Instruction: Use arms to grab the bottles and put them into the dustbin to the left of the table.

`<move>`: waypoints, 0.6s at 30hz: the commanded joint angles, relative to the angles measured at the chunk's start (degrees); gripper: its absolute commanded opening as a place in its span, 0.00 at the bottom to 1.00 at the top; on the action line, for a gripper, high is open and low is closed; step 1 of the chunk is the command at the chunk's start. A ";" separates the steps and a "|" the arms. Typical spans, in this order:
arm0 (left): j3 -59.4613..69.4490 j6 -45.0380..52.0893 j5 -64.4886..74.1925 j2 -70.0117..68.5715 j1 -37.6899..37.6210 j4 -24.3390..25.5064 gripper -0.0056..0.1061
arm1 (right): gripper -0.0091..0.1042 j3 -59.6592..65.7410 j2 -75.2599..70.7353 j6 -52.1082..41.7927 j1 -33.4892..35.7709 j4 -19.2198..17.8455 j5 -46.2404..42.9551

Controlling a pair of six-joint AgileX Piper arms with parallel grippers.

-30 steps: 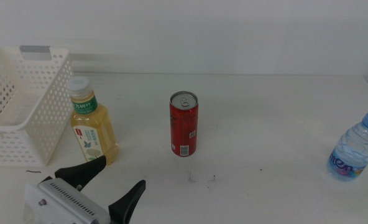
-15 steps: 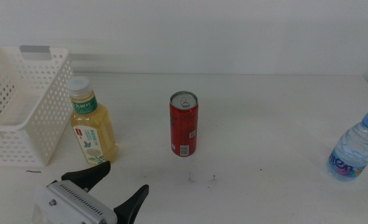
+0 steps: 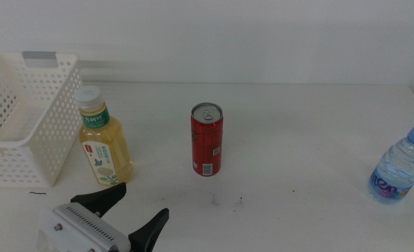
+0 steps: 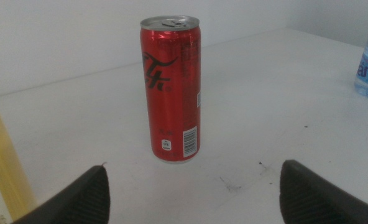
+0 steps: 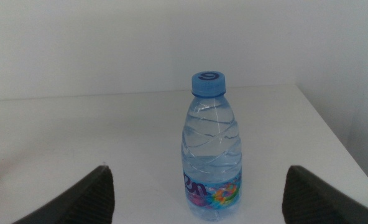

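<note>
1. Approaching is the step in hand: the left gripper (image 3: 120, 208) hangs low at the table's near edge, jaws spread wide and empty, just in front of the yellow-tea plastic bottle with white cap (image 3: 103, 145) and facing the red drink can (image 4: 170, 88).
2. Next, it likely needs to move forward and straddle 1 container before closing.
3. The white perforated plastic basket (image 3: 26, 120) stands just beside the tea bottle.
4. The right gripper (image 5: 196, 190), jaws spread and empty, faces the small clear water bottle with blue cap (image 5: 212, 149); it is out of the middle view.
5. Only a yellow sliver of the tea bottle shows in the left wrist view.
</note>
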 commanded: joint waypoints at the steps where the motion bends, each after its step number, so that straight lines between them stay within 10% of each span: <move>1: 0.17 -0.65 -1.05 -0.33 -0.17 0.27 0.89 | 0.83 0.17 -0.27 -0.34 -0.43 -0.39 -0.48; 18: -6.54 0.00 2.75 0.38 -0.07 -1.74 0.89 | 0.83 0.17 -0.27 -0.34 -0.43 -0.39 -0.48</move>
